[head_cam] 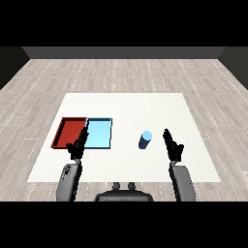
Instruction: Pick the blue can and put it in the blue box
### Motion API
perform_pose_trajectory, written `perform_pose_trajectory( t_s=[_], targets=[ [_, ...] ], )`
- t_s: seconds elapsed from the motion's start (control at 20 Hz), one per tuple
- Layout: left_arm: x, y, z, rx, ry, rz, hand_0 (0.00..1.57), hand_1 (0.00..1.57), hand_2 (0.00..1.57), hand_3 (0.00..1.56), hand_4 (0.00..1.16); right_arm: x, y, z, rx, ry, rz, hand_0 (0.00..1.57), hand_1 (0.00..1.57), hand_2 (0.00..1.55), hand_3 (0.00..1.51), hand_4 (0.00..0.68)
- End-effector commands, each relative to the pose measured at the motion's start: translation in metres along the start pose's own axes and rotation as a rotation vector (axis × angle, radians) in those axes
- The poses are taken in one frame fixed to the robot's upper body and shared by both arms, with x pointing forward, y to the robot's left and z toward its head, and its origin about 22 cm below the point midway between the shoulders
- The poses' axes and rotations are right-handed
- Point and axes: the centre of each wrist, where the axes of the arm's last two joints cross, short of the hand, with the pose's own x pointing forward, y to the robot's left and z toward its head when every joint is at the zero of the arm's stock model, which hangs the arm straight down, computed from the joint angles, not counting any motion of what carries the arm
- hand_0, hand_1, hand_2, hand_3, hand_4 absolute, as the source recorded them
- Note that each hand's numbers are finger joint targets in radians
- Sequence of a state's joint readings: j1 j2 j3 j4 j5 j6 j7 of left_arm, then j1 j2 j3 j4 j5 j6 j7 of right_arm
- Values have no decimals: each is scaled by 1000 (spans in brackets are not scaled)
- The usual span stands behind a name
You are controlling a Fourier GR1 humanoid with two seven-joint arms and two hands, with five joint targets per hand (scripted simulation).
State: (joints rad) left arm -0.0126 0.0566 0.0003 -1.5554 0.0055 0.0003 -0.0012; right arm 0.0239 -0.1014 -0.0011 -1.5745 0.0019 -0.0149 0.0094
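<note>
A white table (126, 106) stands on a grey plank floor (121, 72). On its left part a red tray (62, 133) and a light blue tray (99, 133) lie side by side, edges touching. The right hand (172, 145) is raised over the table with straight fingers, holding nothing, near the can but apart from it. The left hand (76, 146), fingers also straight, sits at the near edges of the trays. The blue can (145, 140) stands upright on the table between the light blue tray and the right hand.
</note>
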Motion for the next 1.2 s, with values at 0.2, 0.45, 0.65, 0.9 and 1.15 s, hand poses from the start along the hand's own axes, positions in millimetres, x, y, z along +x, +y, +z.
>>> perform_pose_trajectory(
  t_s=[0.2,0.45,0.65,0.9,1.15],
  targets=[
    [-3,5,3,-25,14,-47,0,0,0,0,0,9,-39,-19,11,-46,17,0,0,0,0,0],
    [21,2,1,1,-426,133,0,0,0,0,0,27,-32,-20,114,-347,-212,0,0,0,0,0],
    [-3,10,-3,-7,-454,146,0,0,0,0,0,12,-39,-18,116,-377,-228,0,0,0,0,0],
    [-15,-9,-5,-7,-452,151,0,0,0,0,0,8,-49,-16,131,-357,-241,0,0,0,0,0],
    [12,14,6,-8,-464,164,0,0,0,0,0,7,-33,-28,131,-344,-234,0,0,0,0,0]
  ],
)
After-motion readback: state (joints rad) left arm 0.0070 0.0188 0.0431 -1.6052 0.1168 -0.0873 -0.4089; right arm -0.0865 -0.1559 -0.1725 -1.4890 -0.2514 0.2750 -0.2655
